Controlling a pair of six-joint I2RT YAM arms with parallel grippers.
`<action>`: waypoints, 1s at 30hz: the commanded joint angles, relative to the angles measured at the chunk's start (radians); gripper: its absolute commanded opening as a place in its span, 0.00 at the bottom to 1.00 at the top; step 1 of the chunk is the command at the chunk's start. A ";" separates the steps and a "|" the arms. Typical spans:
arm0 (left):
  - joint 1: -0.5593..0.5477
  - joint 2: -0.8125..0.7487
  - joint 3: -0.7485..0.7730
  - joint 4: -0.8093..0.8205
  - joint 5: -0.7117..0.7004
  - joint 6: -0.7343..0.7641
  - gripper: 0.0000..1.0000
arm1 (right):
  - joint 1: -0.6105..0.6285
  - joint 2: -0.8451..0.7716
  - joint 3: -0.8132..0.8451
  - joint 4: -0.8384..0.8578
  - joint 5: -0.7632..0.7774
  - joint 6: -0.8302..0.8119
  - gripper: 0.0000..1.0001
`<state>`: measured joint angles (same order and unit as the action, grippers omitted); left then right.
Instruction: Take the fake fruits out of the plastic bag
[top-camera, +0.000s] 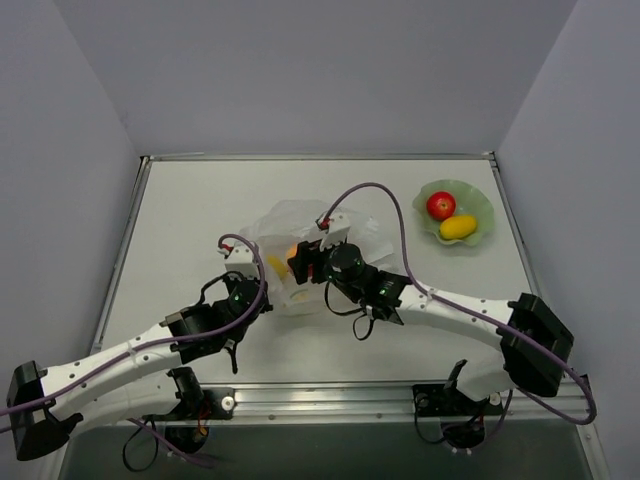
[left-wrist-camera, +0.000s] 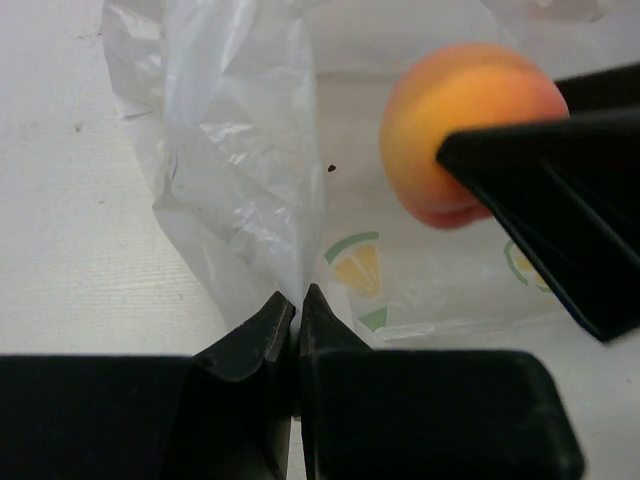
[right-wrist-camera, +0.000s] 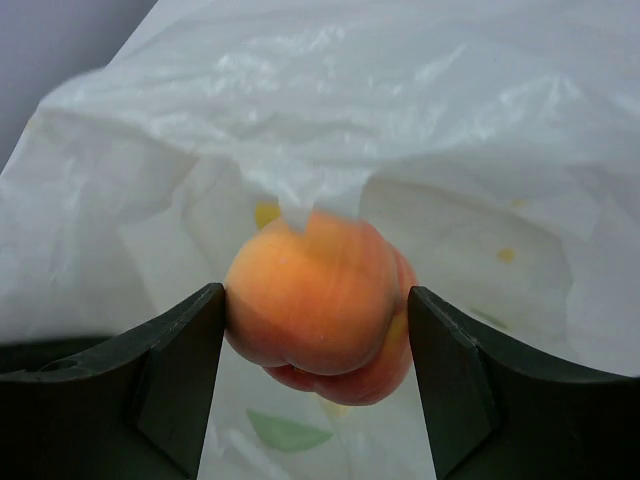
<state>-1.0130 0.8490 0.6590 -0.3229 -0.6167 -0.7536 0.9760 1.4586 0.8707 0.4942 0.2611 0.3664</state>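
Pink-orange peach (right-wrist-camera: 320, 310) pinched between the two fingers of the right hand (right-wrist-camera: 315, 300), at the open mouth of the plastic bag (top-camera: 290, 222). Left hand (left-wrist-camera: 298, 302) pressed together on a fold of the bag's edge, with the film caught between its tips. Bag lies crumpled mid-worktop (top-camera: 190, 220). Red apple (top-camera: 441, 206) and yellow oval fruit (top-camera: 458, 228) sit touching in the pale green dish (top-camera: 478, 196) far right, well apart from the bag.
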 joint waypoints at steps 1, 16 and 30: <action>0.008 0.019 0.076 0.074 -0.037 0.034 0.02 | 0.016 -0.126 -0.073 -0.037 -0.134 0.017 0.48; 0.016 0.041 0.056 0.111 -0.006 0.040 0.02 | -0.114 -0.437 0.145 -0.195 -0.106 -0.036 0.43; 0.016 -0.018 -0.039 0.208 0.097 0.068 0.02 | -0.785 -0.238 0.119 -0.192 0.068 -0.024 0.43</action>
<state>-1.0046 0.8505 0.6029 -0.1783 -0.5533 -0.7097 0.2863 1.1942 1.0538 0.2596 0.2073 0.3195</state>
